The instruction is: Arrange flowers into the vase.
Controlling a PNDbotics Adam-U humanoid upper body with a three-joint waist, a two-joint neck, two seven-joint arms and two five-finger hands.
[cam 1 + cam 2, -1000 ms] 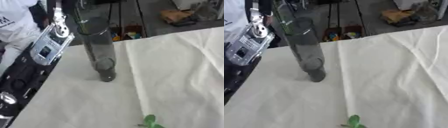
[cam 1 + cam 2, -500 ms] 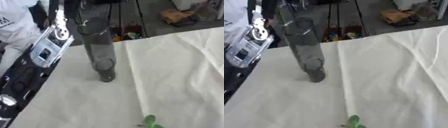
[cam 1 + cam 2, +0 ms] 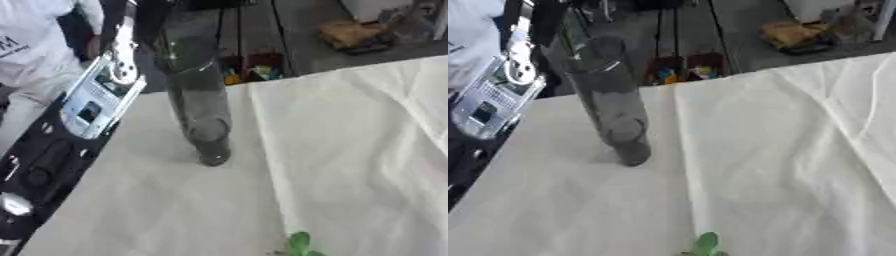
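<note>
— What's left of the vase (image 3: pixel 197 107)?
— Your left arm (image 3: pixel 83 115), black and silver, just beside it. Its hand is only partly in view, so you can't tell its grip.
— And the vase?
— Upright on the white cloth (image 3: pixel 350 165).
— Right of it?
— A green leaf (image 3: pixel 705 244) at the near edge, well apart.

left arm (image 3: pixel 83 107) shifted slightly down and back beside the vase (image 3: pixel 199 107); green stem still discernible at the vase's mouth

A creased white cloth (image 3: pixel 350 150) covers my table. Beyond it lies dark floor (image 3: pixel 297 30) with a brown bundle (image 3: pixel 350 34).
</note>
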